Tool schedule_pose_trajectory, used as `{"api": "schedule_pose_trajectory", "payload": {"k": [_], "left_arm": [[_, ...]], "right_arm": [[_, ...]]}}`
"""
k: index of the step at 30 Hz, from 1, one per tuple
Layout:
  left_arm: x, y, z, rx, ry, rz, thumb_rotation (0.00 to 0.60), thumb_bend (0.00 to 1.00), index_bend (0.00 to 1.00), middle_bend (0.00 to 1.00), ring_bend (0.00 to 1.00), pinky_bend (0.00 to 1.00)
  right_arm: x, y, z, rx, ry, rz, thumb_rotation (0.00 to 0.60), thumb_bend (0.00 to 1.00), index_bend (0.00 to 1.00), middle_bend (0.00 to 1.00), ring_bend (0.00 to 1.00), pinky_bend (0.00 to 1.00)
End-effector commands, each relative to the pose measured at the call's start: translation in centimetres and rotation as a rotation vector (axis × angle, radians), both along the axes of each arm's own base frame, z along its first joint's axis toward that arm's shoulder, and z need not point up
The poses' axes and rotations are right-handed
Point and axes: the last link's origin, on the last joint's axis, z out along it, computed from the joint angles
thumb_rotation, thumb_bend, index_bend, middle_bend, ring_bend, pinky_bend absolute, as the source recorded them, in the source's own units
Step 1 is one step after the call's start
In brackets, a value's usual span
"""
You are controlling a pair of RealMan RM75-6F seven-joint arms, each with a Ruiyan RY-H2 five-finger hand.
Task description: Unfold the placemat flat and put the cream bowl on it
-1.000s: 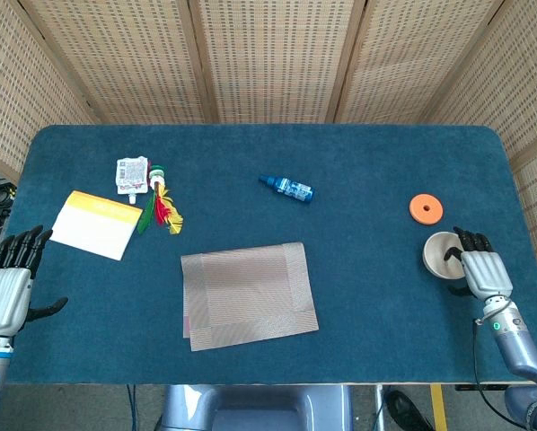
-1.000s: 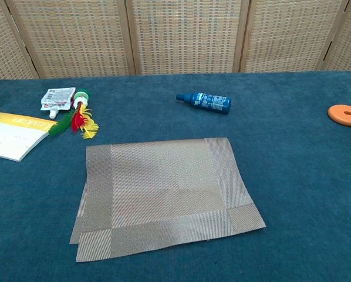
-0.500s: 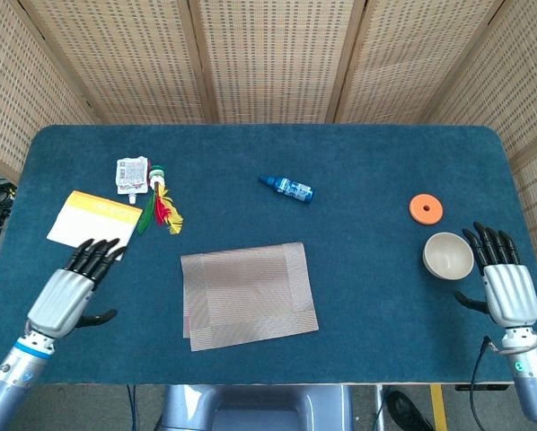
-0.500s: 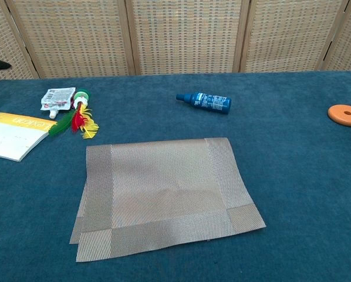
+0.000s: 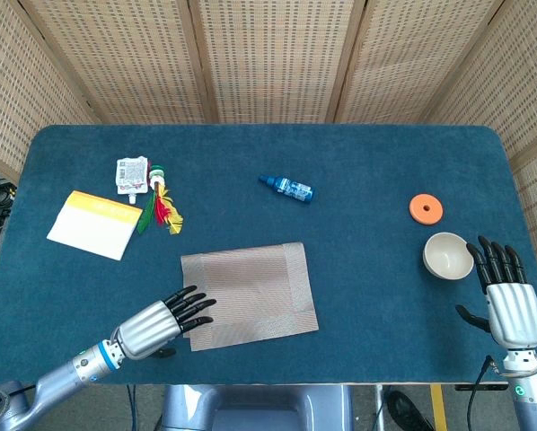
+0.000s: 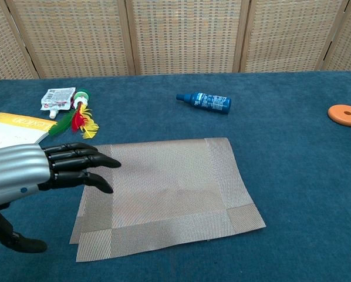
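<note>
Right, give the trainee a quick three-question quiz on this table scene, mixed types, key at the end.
1. True or false: the cream bowl sits on the placemat.
2. Which hand reaches over the placemat's left edge? A) left hand B) right hand
3. Fill in: the orange disc lies just beyond the ____.

Key: 1 false, it is on the table, apart from it; 2 A; 3 cream bowl.
</note>
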Motion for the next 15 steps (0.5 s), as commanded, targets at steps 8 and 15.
{"api": "schedule_pose_trajectory", "payload": {"k": [8,15], "left_arm": [[-0.8,0.4,-2.1,-0.008,0.077,-0.060,0.600,0.15,0.11,0.00,0.00,0.00],[-1.5,0.8,-3.1,-0.016,0.091,-0.056,0.600,0.15,0.11,0.00,0.00,0.00]], "right_arm": [[-0.3,-0.1,0.6,-0.013,-0.014,0.008,0.600,0.00,0.05,0.00,0.00,0.00],[-0.3,-0.1,0.8,-0.020,-0.016,0.008,0.600,0.00,0.06,0.00,0.00,0.00]]}}
